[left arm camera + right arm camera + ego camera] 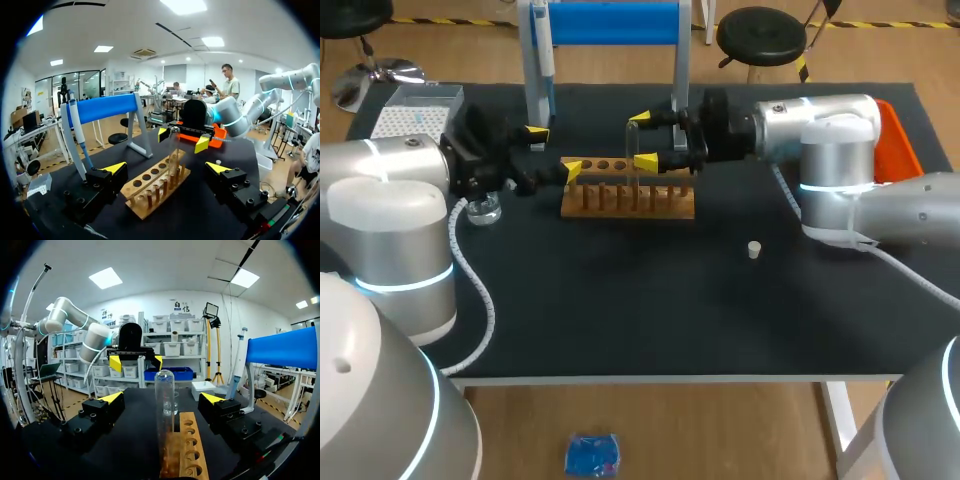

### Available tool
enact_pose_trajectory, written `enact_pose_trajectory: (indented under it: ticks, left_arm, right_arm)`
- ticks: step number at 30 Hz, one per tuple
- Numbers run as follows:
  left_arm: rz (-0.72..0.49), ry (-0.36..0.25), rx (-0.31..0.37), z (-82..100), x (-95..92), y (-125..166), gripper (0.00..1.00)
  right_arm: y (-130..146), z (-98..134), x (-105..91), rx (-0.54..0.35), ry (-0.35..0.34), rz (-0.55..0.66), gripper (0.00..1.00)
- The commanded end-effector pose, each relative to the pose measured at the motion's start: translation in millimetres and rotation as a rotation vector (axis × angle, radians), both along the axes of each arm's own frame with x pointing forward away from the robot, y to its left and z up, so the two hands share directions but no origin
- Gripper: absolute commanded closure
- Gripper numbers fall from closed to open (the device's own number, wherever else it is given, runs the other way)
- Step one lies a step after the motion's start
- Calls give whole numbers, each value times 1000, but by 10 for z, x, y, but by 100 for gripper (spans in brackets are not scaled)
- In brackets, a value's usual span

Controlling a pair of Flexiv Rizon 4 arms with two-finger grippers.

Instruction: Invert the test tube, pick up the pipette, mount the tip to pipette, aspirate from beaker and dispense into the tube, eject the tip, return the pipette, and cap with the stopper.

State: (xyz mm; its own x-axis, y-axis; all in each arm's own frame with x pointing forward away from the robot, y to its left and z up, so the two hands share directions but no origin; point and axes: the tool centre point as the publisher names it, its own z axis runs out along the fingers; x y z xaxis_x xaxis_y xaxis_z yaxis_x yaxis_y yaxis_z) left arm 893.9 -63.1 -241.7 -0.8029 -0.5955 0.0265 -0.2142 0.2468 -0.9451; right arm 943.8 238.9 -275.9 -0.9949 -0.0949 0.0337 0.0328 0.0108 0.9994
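Right end effector (pixel 162 399) flanks a clear, upright test tube (pixel 164 387).

A black table (pixel 650 320) carries everything. A wooden rack (pixel 670 208) lies lengthwise across the table's far middle, with a row of round holes along its top board and slats showing along its front. Behind the rack, at the far edge, is a stand (pixel 610 22) with a thick blue bar across its top, carried on two pale legs. Near the far right corner sits an orange thing (pixel 898 140), perhaps a tray or a bin. Most of it is hidden, so its form cannot be told. It lies well apart from the rack.
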Motion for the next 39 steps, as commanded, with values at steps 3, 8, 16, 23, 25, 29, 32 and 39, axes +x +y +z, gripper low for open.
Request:
enact_pose_trajectory:
  ticks: [3,8,16,23,25,29,32,39]
  left_arm:
    - [5,-7,-4,-18,-12,-7,0]
    - [5,-7,-4,-18,-12,-7,0]
    - [5,-7,-4,-18,-12,-7,0]
    - [5,-7,-4,-18,-12,-7,0]
    - [5,-7,-4,-18,-12,-7,0]
    - [5,-7,-4,-18,-12,-7,0]
    - [5,-7,-4,-18,-12,-7,0]
    - [5,-7,-4,-18,-12,-7,0]
  right_arm:
    - [74,-25,19,-24,19,0,8]
    - [94,-31,13,-30,28,-2,21]
    - [99,-30,6,-28,36,-14,52]
    - [105,-30,-1,-28,35,-16,67]
    - [104,-30,-1,-27,35,-19,88]
    - [89,-11,-1,-23,35,-22,100]
    - [83,7,-7,-19,33,-23,100]
    - [61,58,-21,-13,32,-28,100]
